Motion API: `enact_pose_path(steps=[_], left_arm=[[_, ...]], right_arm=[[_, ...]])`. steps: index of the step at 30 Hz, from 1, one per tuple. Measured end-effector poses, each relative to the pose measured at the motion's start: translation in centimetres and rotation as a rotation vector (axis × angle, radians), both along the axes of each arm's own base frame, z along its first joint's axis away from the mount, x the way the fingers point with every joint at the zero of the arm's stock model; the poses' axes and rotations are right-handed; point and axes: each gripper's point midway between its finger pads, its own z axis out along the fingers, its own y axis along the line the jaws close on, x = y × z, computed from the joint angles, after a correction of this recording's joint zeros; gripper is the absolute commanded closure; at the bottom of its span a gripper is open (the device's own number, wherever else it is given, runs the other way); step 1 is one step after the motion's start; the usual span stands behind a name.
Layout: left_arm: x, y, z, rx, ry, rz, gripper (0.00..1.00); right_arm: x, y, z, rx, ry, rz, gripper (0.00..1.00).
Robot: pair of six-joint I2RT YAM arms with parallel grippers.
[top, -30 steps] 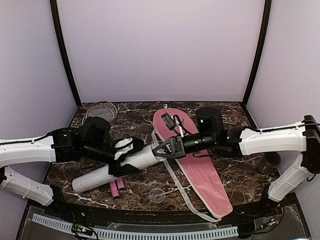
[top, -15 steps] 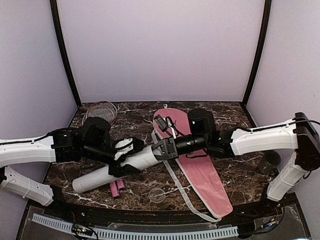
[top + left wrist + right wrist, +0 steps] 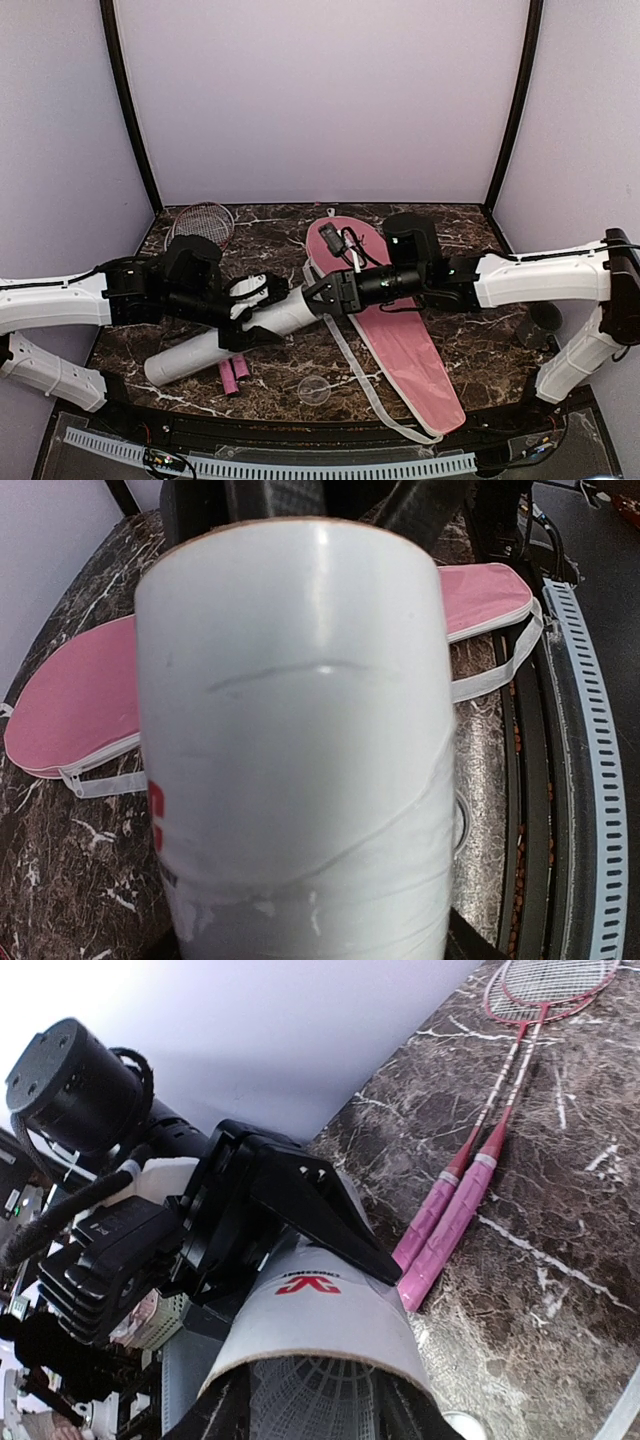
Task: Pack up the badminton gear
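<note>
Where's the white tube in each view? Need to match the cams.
Top external: tube lies diagonally, left of centre.
Left wrist: tube fills the middle, top to bottom.
Right wrist: tube at bottom centre, mouth toward the camera.
Shared landmark: the dark marble table, in all three.

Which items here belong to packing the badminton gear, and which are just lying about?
Job: white tube, pink bag, rackets, shuttlecock in the tube's mouth.
Lying about: clear cap (possibly the tube's lid), perforated strip at the near edge.
</note>
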Motion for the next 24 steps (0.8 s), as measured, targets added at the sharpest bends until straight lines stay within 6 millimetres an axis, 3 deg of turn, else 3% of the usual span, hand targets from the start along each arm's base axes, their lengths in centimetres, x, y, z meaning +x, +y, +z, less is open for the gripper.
enact_pose_path(steps=[4, 9, 14, 18, 21, 24], left_arm=[[0.7, -0.1, 0.4, -0.005, -0.032, 0.032, 0.41], [2.0, 0.7, 0.1, 0.029, -0.071, 0.103, 0.41], [3.3, 1.6, 0.2, 0.048, -0.098, 0.167, 0.41], [4.7, 2.8, 0.7, 0.036, -0.102, 0.232, 0.41], [6.0, 4.0, 1.4, 0.017, -0.106, 0.290, 0.41], [6.8, 4.9, 2.0, 0.005, -0.117, 0.336, 0.41]], right_arm=[[0.7, -2.1, 1.4, -0.010, -0.046, -0.077, 0.41], [1.1, -4.9, 4.8, 0.038, -0.128, -0.164, 0.30], [2.1, -8.0, 6.3, 0.055, -0.169, -0.300, 0.28], [2.9, -9.8, 4.5, -0.007, -0.149, -0.405, 0.32], [2.8, -9.9, 1.1, -0.115, -0.116, -0.446, 0.36], [1.1, -8.7, -2.9, -0.237, -0.082, -0.430, 0.41]])
